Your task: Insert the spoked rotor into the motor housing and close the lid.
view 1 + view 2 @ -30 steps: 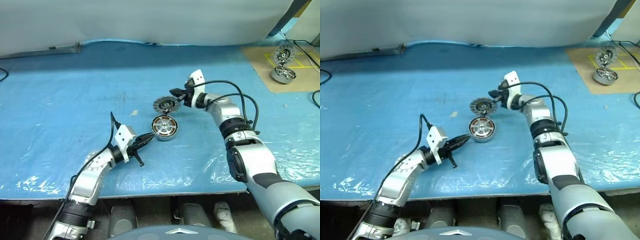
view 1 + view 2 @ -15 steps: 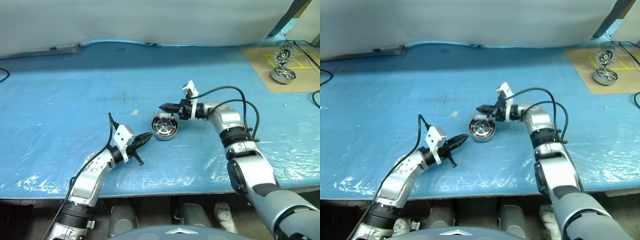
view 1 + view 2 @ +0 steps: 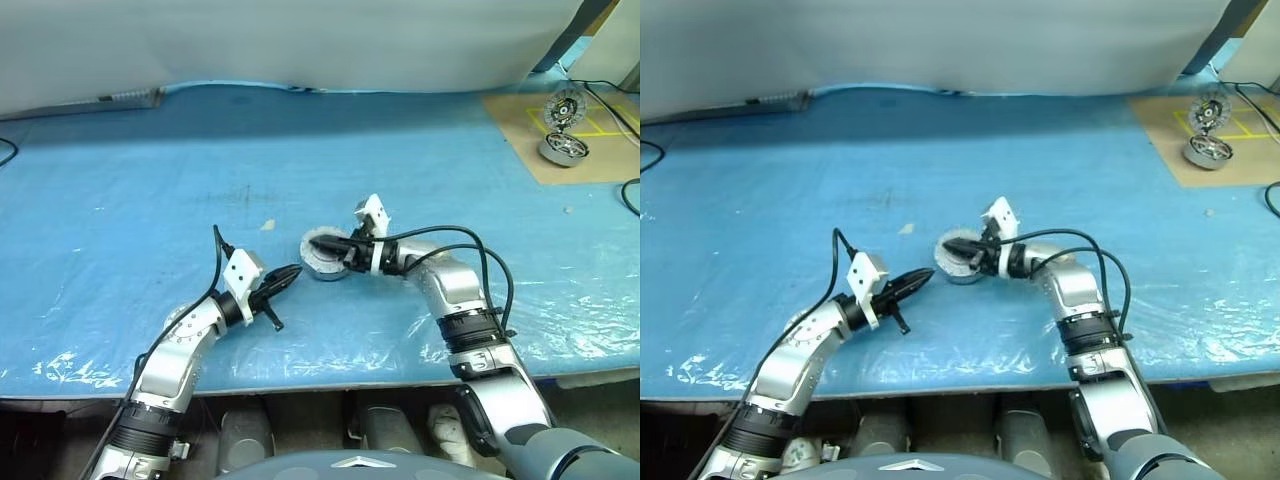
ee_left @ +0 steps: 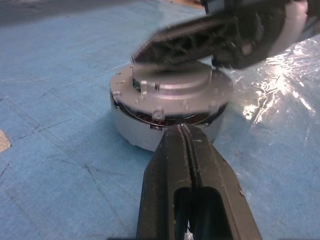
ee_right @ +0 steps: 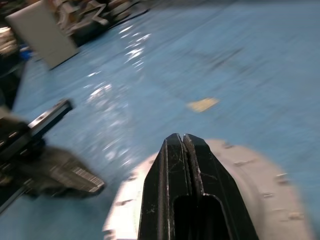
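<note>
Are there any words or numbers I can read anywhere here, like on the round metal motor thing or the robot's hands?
No readable text.
Lid on the motor housing: bare grey metal.
Left hand, right hand: unmarked.
Cardboard: yellow lines only.

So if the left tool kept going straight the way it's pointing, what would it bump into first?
Most likely the motor housing. The left tool, shut, aims at its grey side wall, just below the lid, with bare blue table between them.
</note>
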